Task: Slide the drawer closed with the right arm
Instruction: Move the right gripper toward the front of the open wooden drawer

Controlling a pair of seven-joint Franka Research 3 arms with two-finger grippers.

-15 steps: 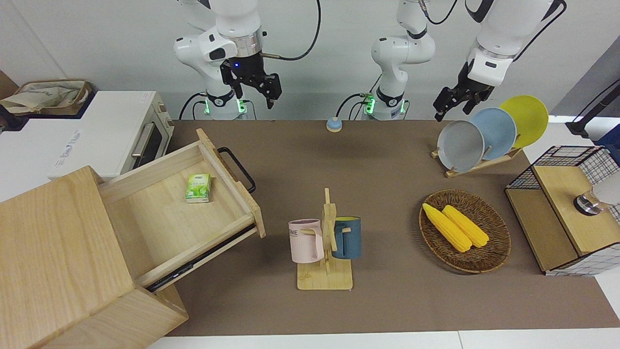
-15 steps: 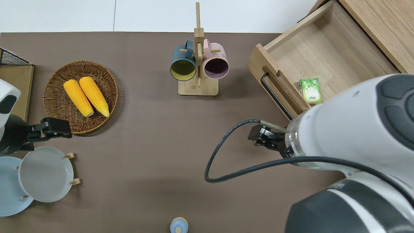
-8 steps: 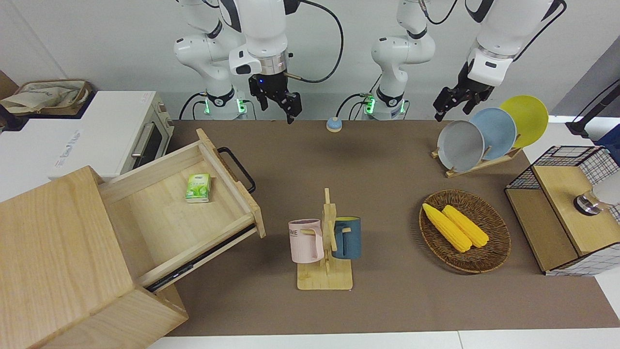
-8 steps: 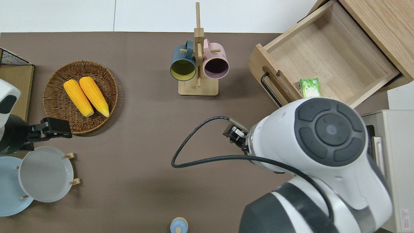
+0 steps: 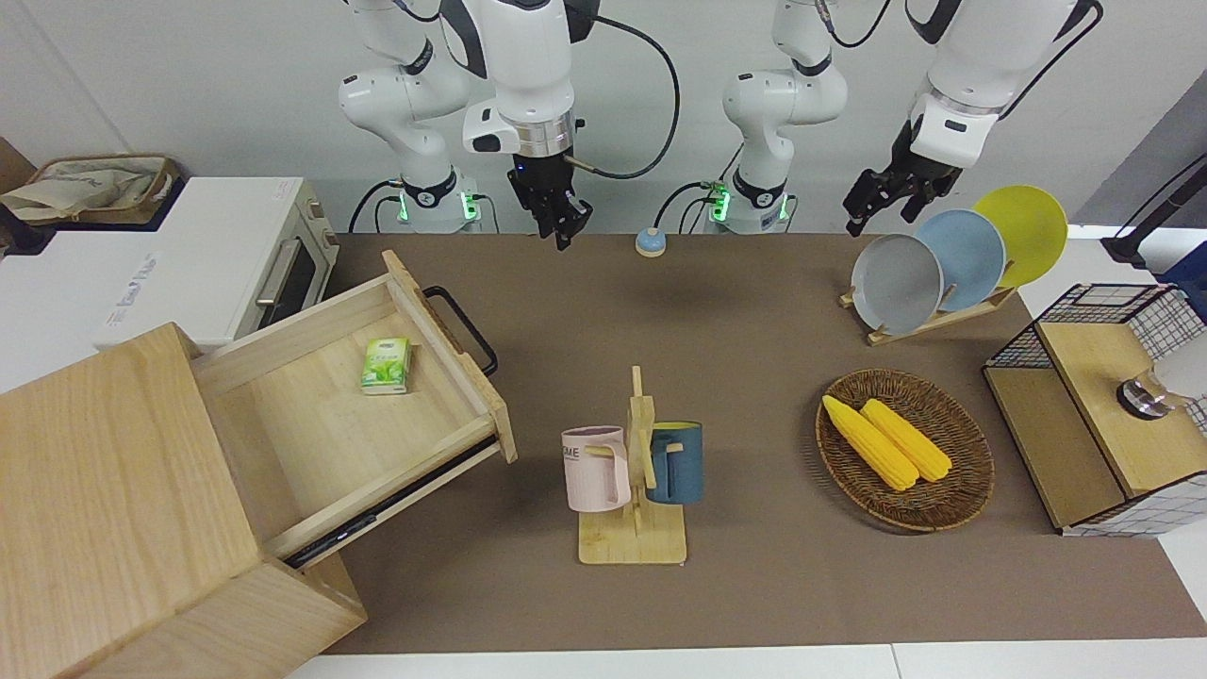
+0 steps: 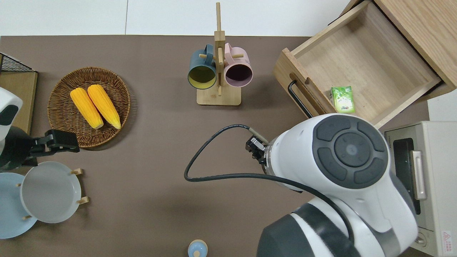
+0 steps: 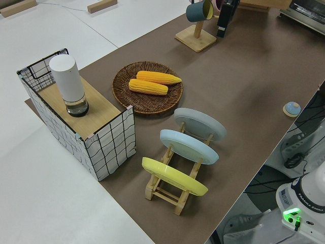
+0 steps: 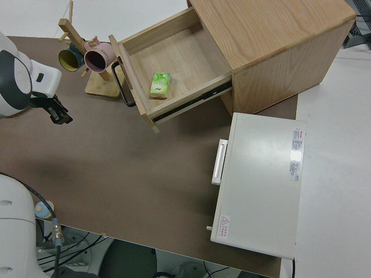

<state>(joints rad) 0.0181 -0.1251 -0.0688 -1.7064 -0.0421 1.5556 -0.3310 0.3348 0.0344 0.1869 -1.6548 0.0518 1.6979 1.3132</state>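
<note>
The drawer (image 5: pixel 311 415) stands pulled far out of the big light-wood box (image 5: pixel 104 471) at the right arm's end of the table. Its black bar handle (image 5: pixel 462 325) faces the table's middle. A green carton (image 5: pixel 387 365) lies inside it. The right gripper (image 5: pixel 563 222) hangs in the air, apart from the drawer. In the overhead view the right gripper (image 6: pixel 254 148) is over bare mat, nearer to the robots than the handle (image 6: pixel 298 98). The right side view shows the right gripper (image 8: pixel 58 111) and the open drawer (image 8: pixel 174 58). The left arm is parked.
A white toaster oven (image 5: pixel 226 255) stands beside the drawer, nearer to the robots. A mug rack (image 5: pixel 634 471) stands mid-table. A basket with corn (image 5: pixel 903 448), a plate rack (image 5: pixel 952 259) and a wire-grid box (image 5: pixel 1103 415) stand toward the left arm's end. A small blue knob (image 5: pixel 650 242) lies near the robots.
The right arm has swung away from the oven's end toward the table's middle, and its gripper has come lower and turned to point down. The drawer and the left arm have not moved.
</note>
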